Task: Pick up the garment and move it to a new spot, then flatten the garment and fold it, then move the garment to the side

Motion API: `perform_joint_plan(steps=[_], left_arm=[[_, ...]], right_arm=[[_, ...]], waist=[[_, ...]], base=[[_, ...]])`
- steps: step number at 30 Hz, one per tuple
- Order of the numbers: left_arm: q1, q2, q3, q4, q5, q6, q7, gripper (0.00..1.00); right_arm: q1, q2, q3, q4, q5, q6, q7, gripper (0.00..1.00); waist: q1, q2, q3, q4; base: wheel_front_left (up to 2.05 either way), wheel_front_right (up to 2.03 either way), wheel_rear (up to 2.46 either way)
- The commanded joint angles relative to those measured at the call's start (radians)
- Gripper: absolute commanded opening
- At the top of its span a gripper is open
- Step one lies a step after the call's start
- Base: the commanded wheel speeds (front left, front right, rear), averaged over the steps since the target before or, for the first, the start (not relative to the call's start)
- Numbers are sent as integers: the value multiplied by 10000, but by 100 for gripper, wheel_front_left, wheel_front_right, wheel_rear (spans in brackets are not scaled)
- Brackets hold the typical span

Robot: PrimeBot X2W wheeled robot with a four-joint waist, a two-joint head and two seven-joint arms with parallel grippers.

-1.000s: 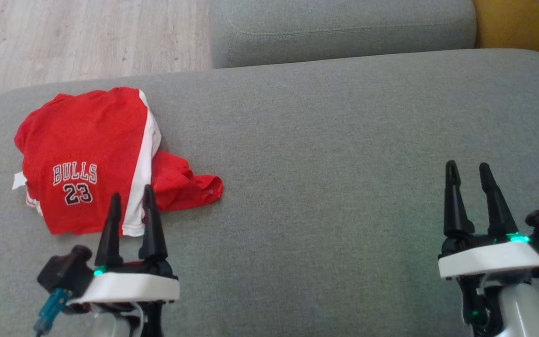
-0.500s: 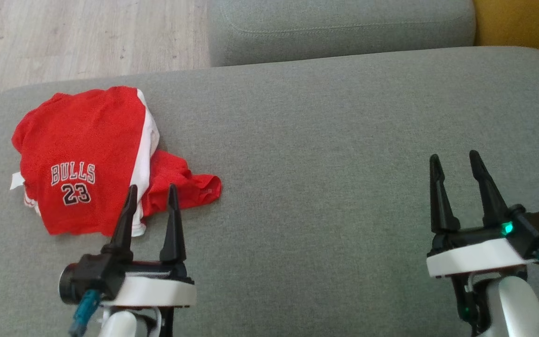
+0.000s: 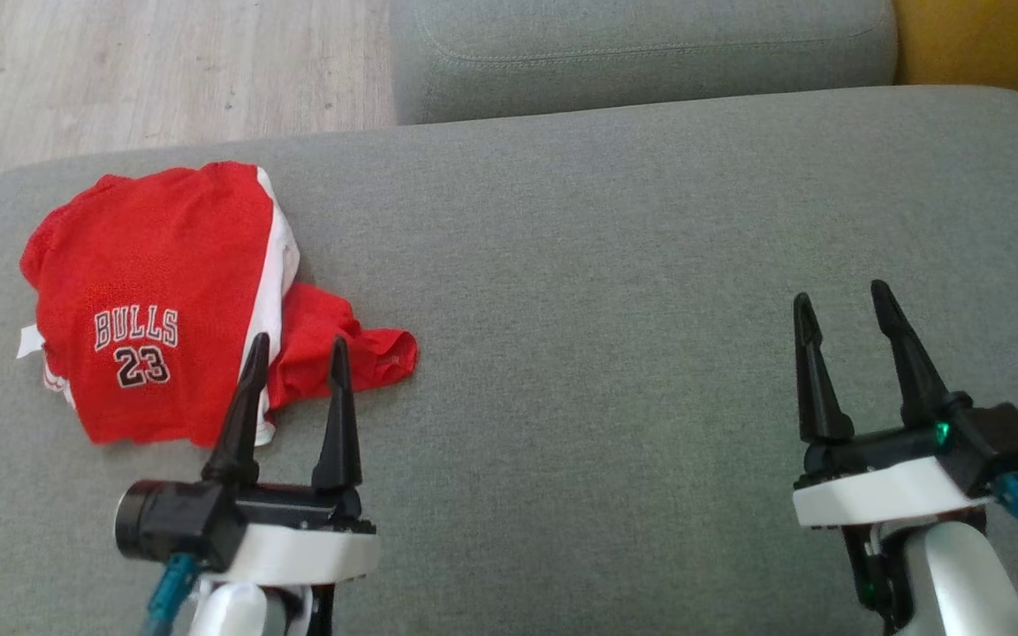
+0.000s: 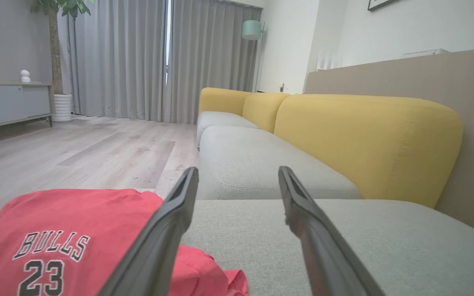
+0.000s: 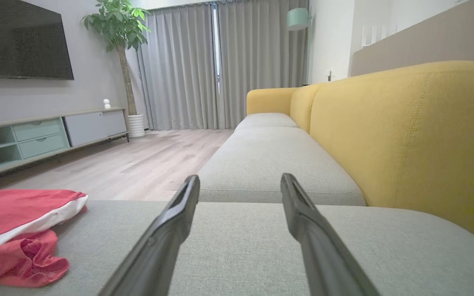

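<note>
Two grippers are in the head view, both with fingers spread wide and nothing held. The left gripper (image 3: 299, 340) sits at 7 o'clock of the frame, pointing to 12. The right gripper (image 3: 839, 293) sits at 4 o'clock, pointing close to 12.

The garment (image 3: 155, 291) is a red jersey with a white stripe (image 3: 277, 265) down one side and "BULLS 23" printed face up. It lies bunched on the grey seat cushion (image 3: 606, 265) at 9 o'clock of the frame, near the cushion's left edge. A crumpled red fold (image 3: 381, 353) sticks out from its 4 o'clock side. A small white tag (image 3: 29, 340) shows at its 9 o'clock edge.

The left gripper's tips overlap the garment's 5 o'clock corner, one over the stripe and one over the fold. Contact: cannot tell. In the left wrist view the garment is at 8 o'clock, partly behind one finger, and the gap between the fingers shows part of the garment low on the left, with cushion beside it.

The right gripper is well apart from the garment, over bare cushion. In the right wrist view the garment is at 8 o'clock, with stripe and fold toward the camera.

Surroundings in the head view: a second cushion (image 3: 641, 53) at 12 o'clock, wood floor (image 3: 164, 71) at 11, yellow backrest (image 3: 986, 44) at 1.
</note>
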Motion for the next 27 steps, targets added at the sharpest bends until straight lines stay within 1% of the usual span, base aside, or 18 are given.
perform_joint_plan(steps=[1, 5, 8, 12, 17, 27], left_arm=[[-333, -34, 339, -438, 58, -65, -125, 100], [-134, -189, 735, -362, -177, -547, -244, 100], [-28, -244, 906, -127, -32, -817, -333, 100], [58, -271, 808, 547, 240, -1015, -398, 100], [-26, -281, 808, 876, 108, -984, -398, 100], [-60, -283, 779, 911, 2, -872, -398, 100]], right_arm=[[-421, -81, 271, -353, -55, -7, -139, 100], [-320, -84, 274, -138, 1004, -7, -257, 100], [-284, -86, 308, 60, 1361, -7, -345, 100], [-189, -87, 523, 547, 1600, -7, -410, 100], [-247, -87, 603, 991, 1761, -7, -410, 100], [-311, -87, 611, 1120, 1706, -7, -410, 100]], waist=[[-1, 0, 0, -4], [-1, 0, -23, -21], [-1, 0, -52, -22], [-1, 0, -120, -22], [-1, 0, -155, -31], [-1, 0, -215, -44]], base=[[0, 0, 0], [0, 0, 0], [0, 0, 0], [0, 0, 0], [0, 0, 0], [0, 0, 0]])
